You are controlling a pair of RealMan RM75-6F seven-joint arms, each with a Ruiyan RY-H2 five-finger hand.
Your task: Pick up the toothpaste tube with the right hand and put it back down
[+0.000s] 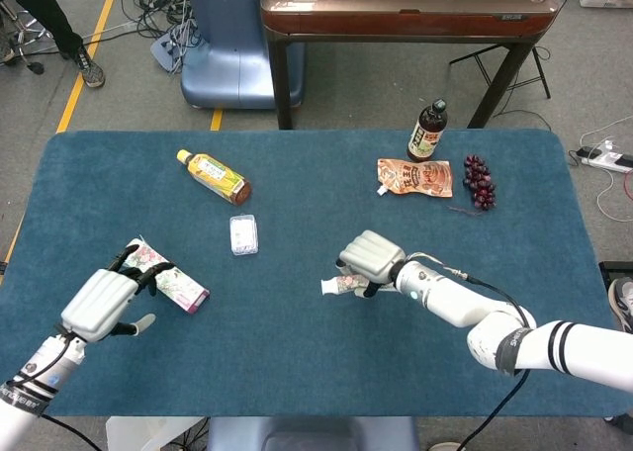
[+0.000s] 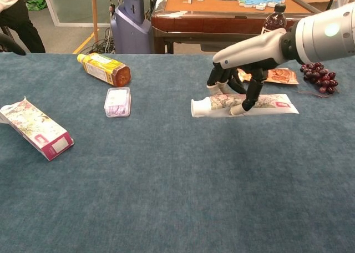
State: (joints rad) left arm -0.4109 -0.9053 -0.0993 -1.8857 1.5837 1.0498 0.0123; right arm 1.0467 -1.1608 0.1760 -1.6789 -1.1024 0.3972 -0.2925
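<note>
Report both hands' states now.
Left hand: open, holding nothing, fingers over the floral box.
Right hand: holding the toothpaste tube.

A: Head view — high, looking steeply down on the whole table, floor beyond its far edge.

B: Chest view — low, near table level, facing forward, closer. The 2 views share the juice bottle and floral carton.
</note>
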